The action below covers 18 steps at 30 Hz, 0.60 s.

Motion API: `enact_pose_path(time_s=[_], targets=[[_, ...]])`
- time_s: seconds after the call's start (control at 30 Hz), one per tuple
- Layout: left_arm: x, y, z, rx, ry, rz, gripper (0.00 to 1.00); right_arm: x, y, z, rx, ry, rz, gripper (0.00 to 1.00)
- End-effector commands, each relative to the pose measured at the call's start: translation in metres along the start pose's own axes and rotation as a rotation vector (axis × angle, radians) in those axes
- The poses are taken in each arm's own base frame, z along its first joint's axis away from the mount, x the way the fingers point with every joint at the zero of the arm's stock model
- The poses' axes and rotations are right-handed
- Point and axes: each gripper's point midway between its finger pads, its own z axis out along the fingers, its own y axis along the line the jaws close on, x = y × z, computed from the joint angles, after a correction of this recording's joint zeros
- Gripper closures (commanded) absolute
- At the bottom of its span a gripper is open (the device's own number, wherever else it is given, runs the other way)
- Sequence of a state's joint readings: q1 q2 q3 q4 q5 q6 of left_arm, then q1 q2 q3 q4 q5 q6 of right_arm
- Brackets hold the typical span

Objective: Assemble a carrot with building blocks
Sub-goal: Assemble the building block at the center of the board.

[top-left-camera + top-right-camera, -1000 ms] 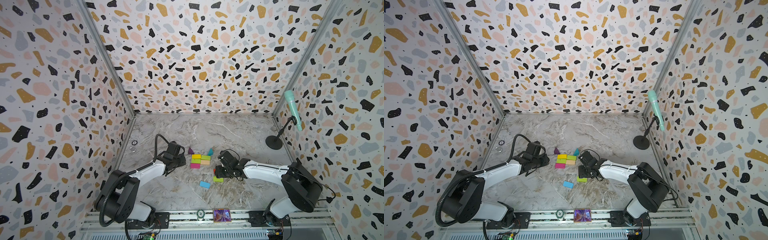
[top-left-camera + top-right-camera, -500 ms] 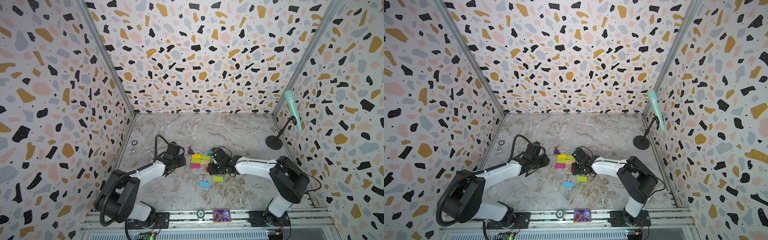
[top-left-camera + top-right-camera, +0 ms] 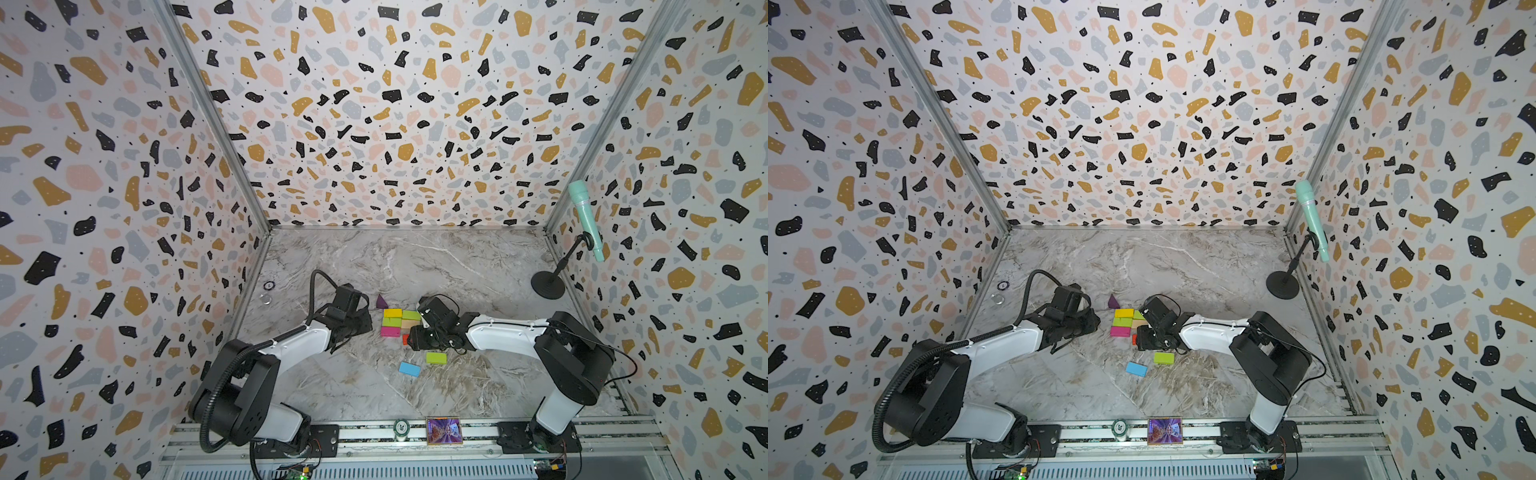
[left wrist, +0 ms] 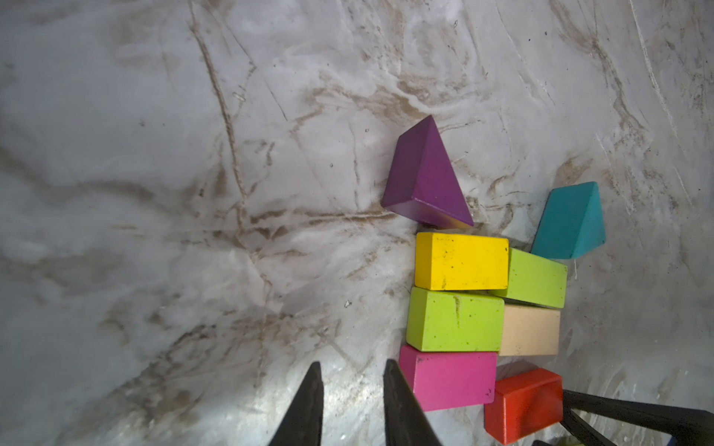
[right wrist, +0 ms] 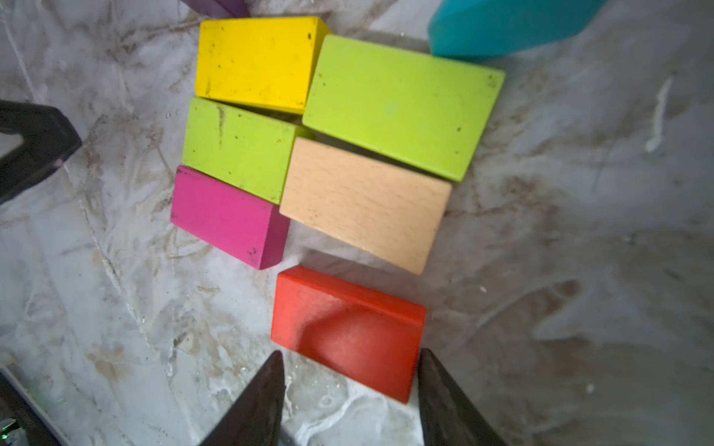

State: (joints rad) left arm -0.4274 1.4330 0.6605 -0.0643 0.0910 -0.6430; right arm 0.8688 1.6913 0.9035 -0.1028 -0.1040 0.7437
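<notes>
In both top views the only mark that looks like writing is on a small round disc (image 3: 401, 426) (image 3: 1119, 426) on the front rail (image 3: 357, 434); it seems to be the number "20", but it is too small to be sure. The colourful square card (image 3: 444, 431) just beside the disc shows only a pattern, and no words can be read on it.
</notes>
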Motion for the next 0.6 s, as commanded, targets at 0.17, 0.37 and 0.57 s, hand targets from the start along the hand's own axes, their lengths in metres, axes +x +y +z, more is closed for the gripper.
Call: enact_pose_path(time_s=[0.17,0.37,0.57], targets=[[0.004,0.001,0.003,0.01,0.005,-0.001,0.71,-0.007,0.011,-0.04,0.043,-0.111,-0.067,0.42],[0.002,0.002,0.001,0.009,-0.006,-0.007,0.73,0.013,0.012,-0.023,0.047,-0.053,-0.085,0.74],[0.003,0.002,0.001,0.007,-0.006,-0.007,0.74,0.018,0.013,-0.01,0.02,-0.046,-0.074,0.88]])
